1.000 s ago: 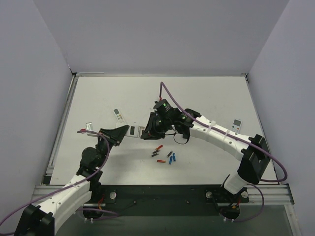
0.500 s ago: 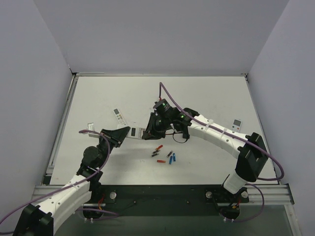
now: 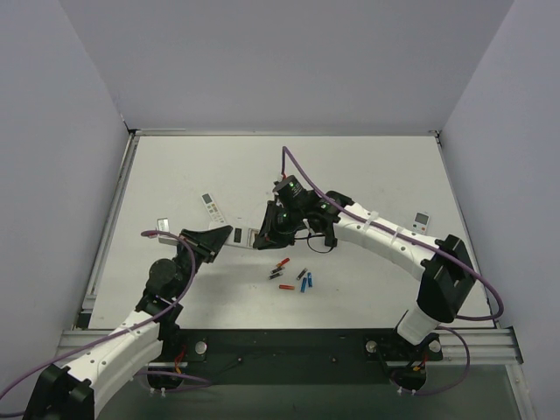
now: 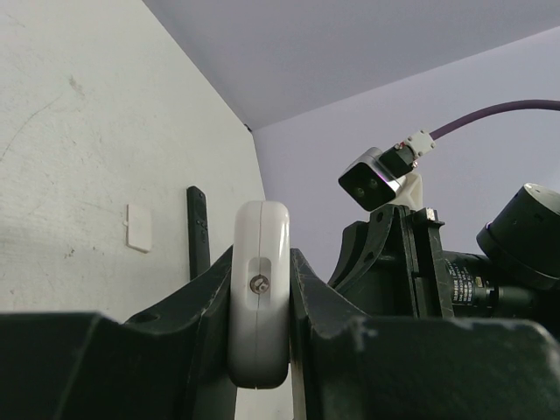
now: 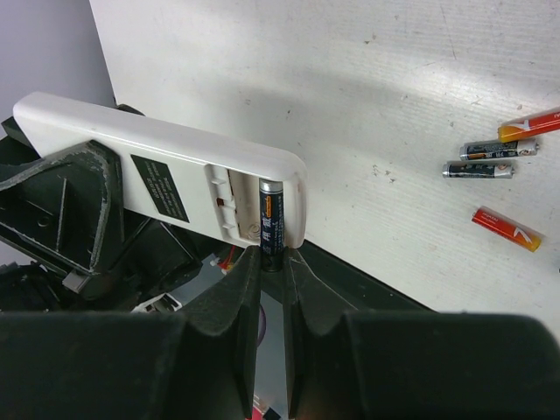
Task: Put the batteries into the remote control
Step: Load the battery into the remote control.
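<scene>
My left gripper [image 3: 213, 238] is shut on the white remote control [image 3: 240, 234] and holds it roughly flat above the table; it shows end-on between the jaws in the left wrist view [image 4: 259, 289]. In the right wrist view the remote's plain back [image 5: 105, 131] faces up, with a dark label and an open battery bay [image 5: 234, 203]. My right gripper [image 5: 272, 261] is shut on a dark grey battery [image 5: 270, 219], which lies partly in the bay's outer slot. Several loose batteries lie on the table: orange [image 5: 529, 125], three dark grey [image 5: 478, 169], red [image 5: 505, 228], and blue [image 3: 305, 281].
A slim white remote [image 3: 212, 206] lies behind the left gripper. A small white flat piece [image 3: 161, 225] lies to its left. Another small white remote [image 3: 421, 220] lies at the far right. Grey walls enclose the table.
My right gripper has edged a little to the left with the battery, closer against the remote. The left gripper and the remote have hardly moved.
</scene>
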Robot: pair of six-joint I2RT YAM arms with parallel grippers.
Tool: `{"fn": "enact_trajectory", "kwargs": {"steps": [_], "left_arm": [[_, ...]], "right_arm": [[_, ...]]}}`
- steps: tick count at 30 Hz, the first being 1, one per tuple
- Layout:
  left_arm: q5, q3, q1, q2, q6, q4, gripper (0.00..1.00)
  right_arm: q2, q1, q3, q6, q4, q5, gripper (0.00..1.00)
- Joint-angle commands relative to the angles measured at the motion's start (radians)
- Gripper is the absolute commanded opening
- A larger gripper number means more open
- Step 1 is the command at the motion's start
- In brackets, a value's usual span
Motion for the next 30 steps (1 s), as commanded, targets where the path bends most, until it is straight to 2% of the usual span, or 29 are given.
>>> {"fn": "enact_trajectory", "kwargs": {"steps": [1, 8, 14, 25, 30], "left_arm": [[0.022, 0.084, -0.008, -0.027, -0.049, 0.061, 0.00], [0.008, 0.080, -0.008, -0.029, -0.061, 0.050, 0.00], [0.002, 0.081, -0.008, -0.036, -0.063, 0.045, 0.00], [-0.012, 0.073, -0.008, -0.038, -0.084, 0.030, 0.00], [-0.015, 0.072, -0.008, -0.042, -0.089, 0.015, 0.00]], "right_arm": [[0.033, -0.012, 0.029, -0.032, -0.034, 0.013, 0.00], [0.030, -0.011, 0.023, -0.023, -0.037, 0.022, 0.02], [0.028, -0.012, 0.026, -0.022, -0.038, 0.030, 0.14], [0.011, -0.011, 0.032, -0.017, -0.037, 0.038, 0.23], [-0.001, -0.004, 0.040, -0.029, -0.038, 0.047, 0.35]]}}
